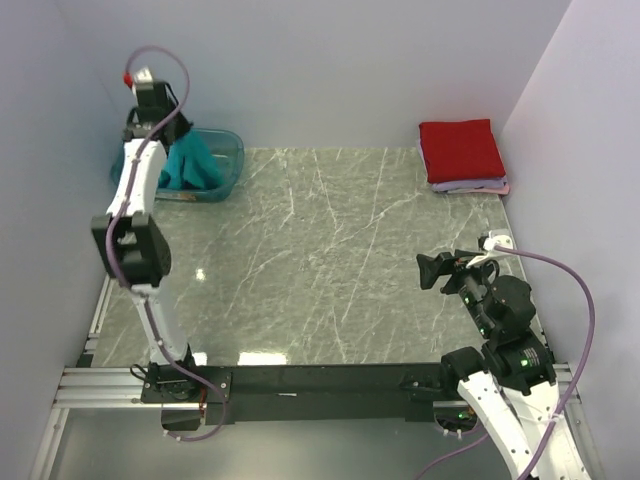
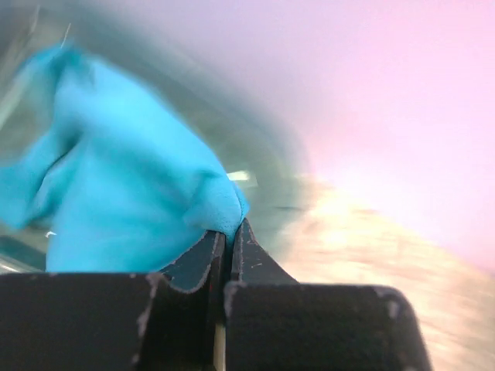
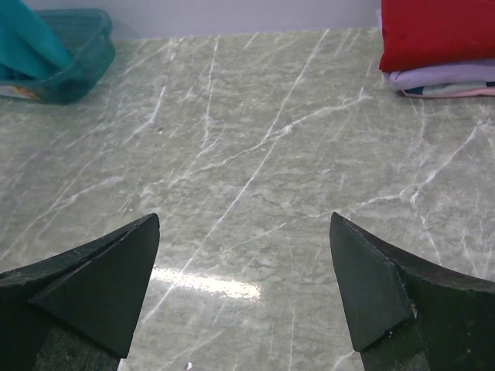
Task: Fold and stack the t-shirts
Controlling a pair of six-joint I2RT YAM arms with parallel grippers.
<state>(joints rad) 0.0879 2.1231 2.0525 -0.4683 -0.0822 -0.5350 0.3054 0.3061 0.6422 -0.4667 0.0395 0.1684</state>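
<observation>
The left gripper pinches the teal shirt at the tub, likely to lift it out for folding, while the right gripper hangs wide apart, clear of the far-right folded stack.

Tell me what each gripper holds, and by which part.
The left gripper is shut on the teal t-shirt, its fingers pinching a bunched fold; which part of the shirt cannot be told. The right gripper is open and holds nothing.

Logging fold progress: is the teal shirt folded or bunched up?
Bunched, not folded: the teal shirt hangs crumpled from the shut left pincer into the tub.
</observation>
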